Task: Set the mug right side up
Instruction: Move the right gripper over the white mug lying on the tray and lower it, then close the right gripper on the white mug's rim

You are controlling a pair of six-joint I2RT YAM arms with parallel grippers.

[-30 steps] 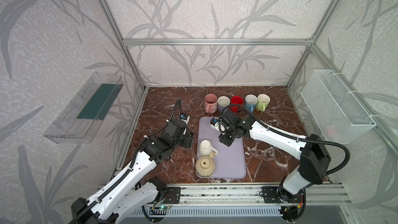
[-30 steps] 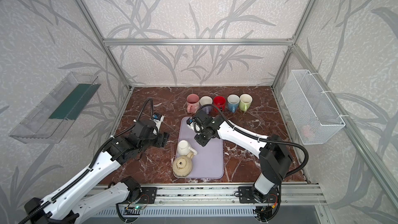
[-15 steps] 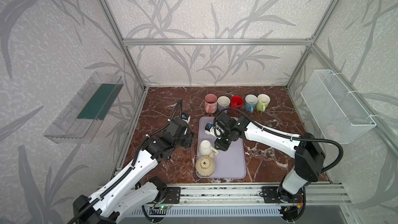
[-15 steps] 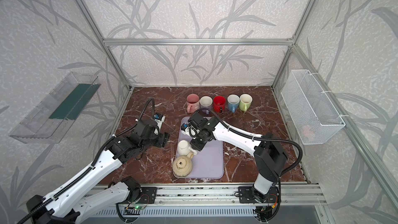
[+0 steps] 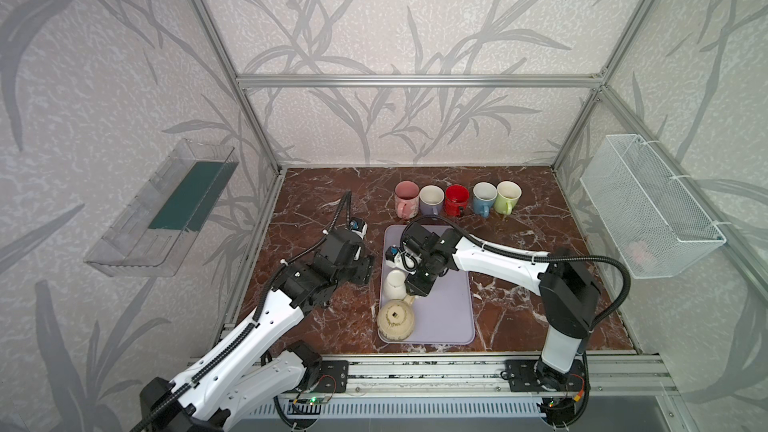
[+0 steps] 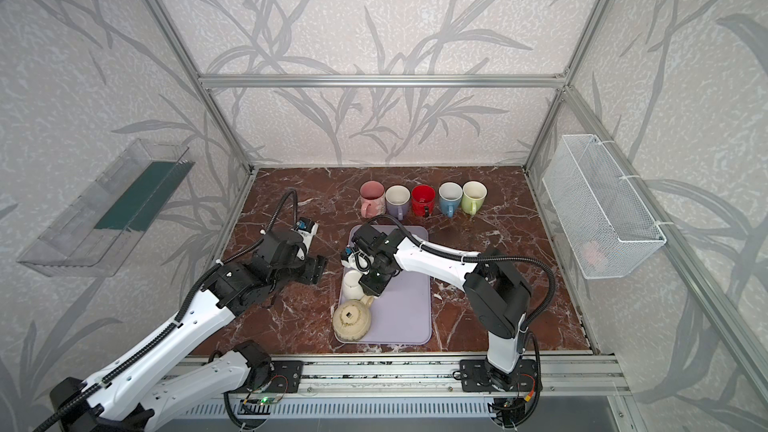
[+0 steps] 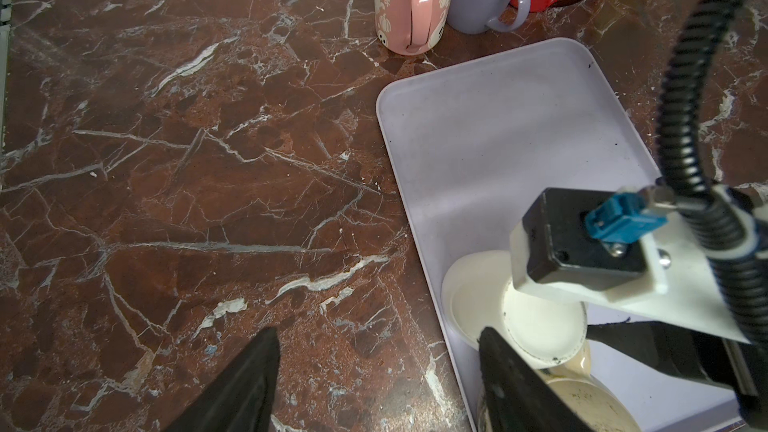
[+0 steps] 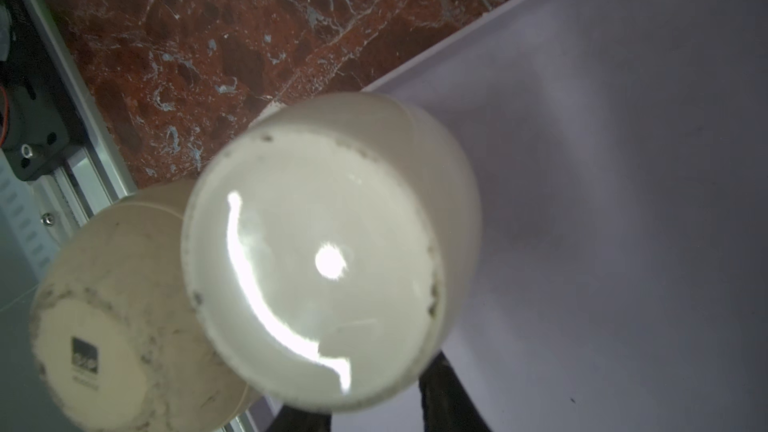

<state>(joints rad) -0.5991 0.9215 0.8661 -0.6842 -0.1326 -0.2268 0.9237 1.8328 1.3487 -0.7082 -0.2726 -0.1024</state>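
Observation:
Two mugs stand upside down at the near left of the lilac tray point(image 5: 444, 317): a white mug point(image 5: 395, 283) point(image 6: 352, 283) and, in front of it and touching it, a beige mug point(image 5: 395, 318) point(image 6: 351, 319). My right gripper point(image 5: 415, 290) point(image 6: 372, 288) is low at the white mug's right side. In the right wrist view the white mug's base point(image 8: 316, 251) fills the middle and hides the gap between the two dark fingers point(image 8: 449, 396). My left gripper point(image 5: 365, 270) point(image 7: 378, 384) hangs open over the marble beside the tray's left edge, holding nothing.
Several upright mugs stand in a row behind the tray, from a pink one point(image 5: 406, 199) to a green one point(image 5: 508, 197). A wire basket point(image 5: 648, 209) hangs on the right wall and a clear shelf point(image 5: 166, 209) on the left wall.
My right gripper has moved from the back of the tray forward and left, down to the white mug's side. The left arm has hardly moved.

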